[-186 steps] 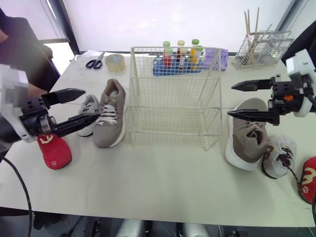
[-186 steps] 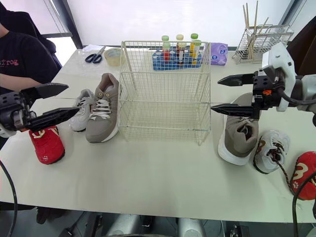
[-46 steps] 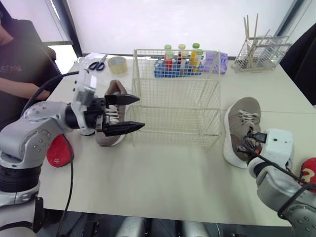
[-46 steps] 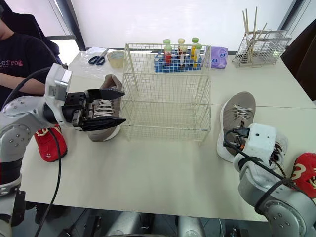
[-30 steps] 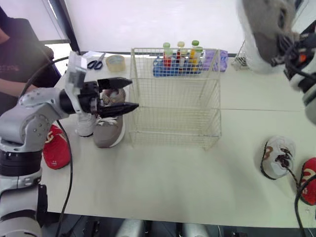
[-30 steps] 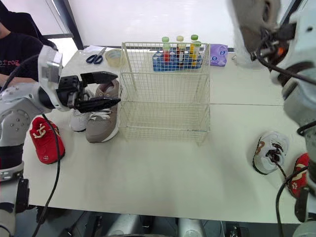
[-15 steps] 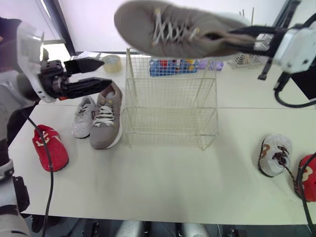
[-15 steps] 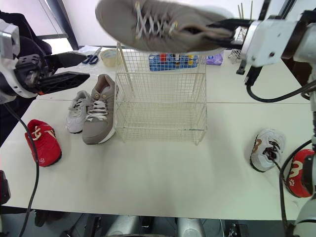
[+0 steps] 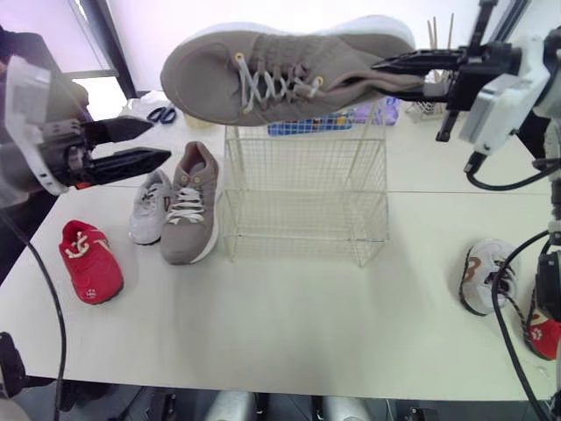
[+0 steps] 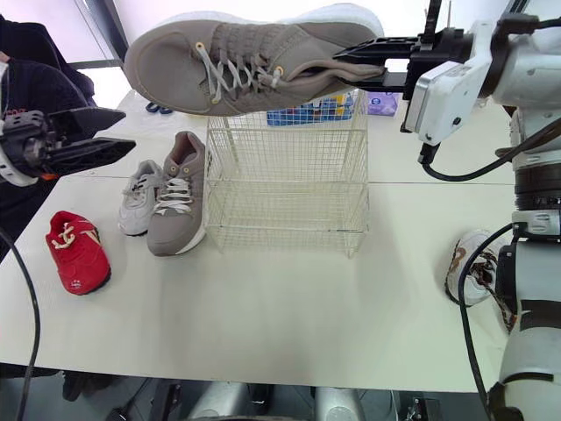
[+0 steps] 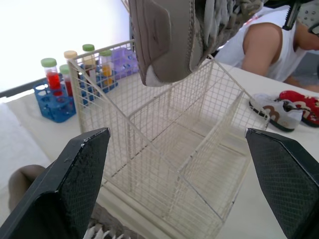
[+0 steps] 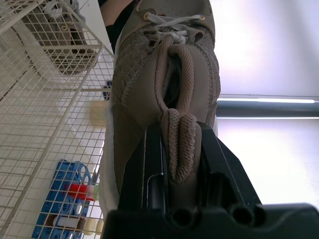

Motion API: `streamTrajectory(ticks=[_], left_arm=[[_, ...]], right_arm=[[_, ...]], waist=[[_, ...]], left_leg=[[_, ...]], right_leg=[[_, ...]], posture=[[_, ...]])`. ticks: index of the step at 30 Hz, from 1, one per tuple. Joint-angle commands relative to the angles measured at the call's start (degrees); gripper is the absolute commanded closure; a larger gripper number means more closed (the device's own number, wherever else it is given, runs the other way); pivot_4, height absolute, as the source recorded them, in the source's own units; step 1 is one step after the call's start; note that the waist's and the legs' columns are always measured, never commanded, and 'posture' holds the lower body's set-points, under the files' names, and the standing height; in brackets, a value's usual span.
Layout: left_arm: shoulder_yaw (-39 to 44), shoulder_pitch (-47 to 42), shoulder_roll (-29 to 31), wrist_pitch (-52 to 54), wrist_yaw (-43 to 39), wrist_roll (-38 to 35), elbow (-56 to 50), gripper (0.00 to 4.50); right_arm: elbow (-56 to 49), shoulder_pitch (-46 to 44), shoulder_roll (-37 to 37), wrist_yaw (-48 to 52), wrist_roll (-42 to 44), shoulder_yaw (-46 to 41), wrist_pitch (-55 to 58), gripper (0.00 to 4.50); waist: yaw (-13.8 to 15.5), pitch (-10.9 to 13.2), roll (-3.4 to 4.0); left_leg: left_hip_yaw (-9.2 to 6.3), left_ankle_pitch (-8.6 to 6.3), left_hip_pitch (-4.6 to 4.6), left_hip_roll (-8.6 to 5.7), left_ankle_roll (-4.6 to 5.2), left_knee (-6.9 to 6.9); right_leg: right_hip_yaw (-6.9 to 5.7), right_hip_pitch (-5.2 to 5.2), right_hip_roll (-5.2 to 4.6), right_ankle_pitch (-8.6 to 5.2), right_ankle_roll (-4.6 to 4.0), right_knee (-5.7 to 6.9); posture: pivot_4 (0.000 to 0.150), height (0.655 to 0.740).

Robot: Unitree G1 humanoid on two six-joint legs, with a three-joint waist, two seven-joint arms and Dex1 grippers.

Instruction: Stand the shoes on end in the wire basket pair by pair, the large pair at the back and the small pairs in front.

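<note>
Nearest, at the lower left of the frame, a small red shoe (image 9: 90, 273) lies on the table; its partner (image 9: 545, 333) and a small white shoe (image 9: 485, 279) lie at the lower right edge. Farther in, at the left, the left gripper (image 9: 158, 140) hovers with its fingers spread wide and nothing between them. Just beside it, a large grey shoe (image 9: 188, 206) and a small pale shoe (image 9: 151, 206) lie side by side against the left wall of the wire basket (image 9: 302, 230), which stands empty at centre. Above the basket, across the top of the frame, the right gripper (image 10: 358, 70) is clamped on the heel collar of the other large grey shoe (image 9: 280, 70), which it holds roughly level, toe toward the left, laces toward me. Behind the basket stands a blue tube rack (image 11: 52, 102). To complete this step well, I would rotate the wrist until the toe points straight down. Centre the shoe over the rear section of the basket and lower it slowly, keeping the laces off the rim wires. Set the sole flat against the back wall to leave room for its partner, and release only once the toe bears on the floor wires.
</note>
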Motion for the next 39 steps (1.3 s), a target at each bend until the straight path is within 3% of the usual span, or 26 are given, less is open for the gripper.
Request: streamTrajectory(ticks=[1, 12, 15, 21, 22, 25, 30, 34, 39], left_arm=[[0.91, -2.98, -0.45, -1.36, -0.19, -0.64, 0.01, 0.0], [-3.29, -8.67, -5.08, -1.01, -0.77, -0.02, 1.97, 0.0], [-4.53, -8.97, -5.52, -1.7, -0.62, 1.2, 2.66, 0.89], [-4.57, -9.82, -6.64, -0.36, -0.59, 0.51, 3.08, 3.81], [-4.42, -9.81, -6.92, -0.09, -0.4, 0.22, 2.98, 4.03], [-3.31, -9.53, -8.29, 0.98, 1.34, -0.94, 2.33, 4.04], [1.28, -7.02, -12.51, 3.55, 7.54, -4.89, -1.48, 4.04], [5.36, -5.93, -15.74, 5.76, 13.61, -9.6, -3.96, 4.04], [9.14, -4.52, -21.94, 6.86, 23.56, -18.1, -8.67, 4.04]], right_arm=[[-3.32, -1.13, 1.04, -0.62, 1.32, -0.9, -0.44, 4.31], [-7.71, 0.09, 3.82, -0.21, 1.76, 0.55, 0.74, 4.31], [-8.22, 0.0, 3.9, -0.02, 1.91, 0.48, 1.09, 4.31], [-8.74, -0.13, 3.89, 0.33, 2.09, 0.38, 1.22, 4.31], [-8.75, -0.14, 3.84, 0.34, 2.07, 0.32, 1.31, 4.31], [-9.9, 0.98, 3.43, 0.7, 3.36, -0.02, 5.99, 4.31], [-22.73, 7.93, -0.9, 0.14, 20.31, -3.47, 47.47, 1.85], [-26.67, 10.99, -4.82, -1.87, 32.13, -9.29, 70.87, 0.03], [-25.43, 19.09, -4.76, -8.29, 51.63, -22.83, 95.63, 0.03]], waist=[[-0.02, 0.0, 0.0], [-0.09, 0.0, -0.01], [-0.15, 0.0, -0.01], [-0.14, 0.0, -0.01], [-0.12, 0.0, -0.02], [-0.08, 0.0, -0.02], [0.18, -0.01, -0.04], [0.35, 0.01, -0.09], [0.36, -0.04, -0.21]], left_leg=[[0.0, 0.0, 0.0, 0.0, 0.0, 0.0], [0.02, 0.02, 0.0, 0.0, -0.02, 0.05], [0.04, 0.02, 0.0, 0.0, -0.03, 0.05], [0.06, 0.03, 0.0, 0.0, -0.04, 0.06], [0.07, 0.03, 0.0, 0.0, -0.04, 0.06], [0.08, 0.03, 0.0, 0.0, -0.04, 0.07], [0.08, 0.03, -0.01, 0.0, -0.03, 0.11], [0.07, 0.02, -0.06, 0.0, -0.01, 0.18], [0.06, -0.15, -0.03, 0.01, 0.27, 0.2]], right_leg=[[0.0, 0.01, 0.0, 0.0, 0.0, 0.01], [0.02, -0.01, 0.01, 0.0, 0.0, 0.14], [0.05, -0.03, 0.01, 0.0, 0.0, 0.17], [0.09, -0.06, 0.02, 0.0, 0.0, 0.21], [0.1, -0.07, 0.02, 0.0, 0.0, 0.21], [0.11, -0.06, 0.02, 0.0, 0.0, 0.21], [0.14, -0.05, 0.01, 0.0, 0.0, 0.25], [0.15, -0.05, -0.01, 0.0, 0.0, 0.24], [0.14, 0.06, -0.02, 0.01, 0.0, 0.18]], posture=[[0.15, 0.74], [0.15, 0.74], [0.15, 0.74], [0.15, 0.74], [0.15, 0.74], [0.15, 0.74], [0.15, 0.74], [0.15, 0.74], [0.15, 0.74]])
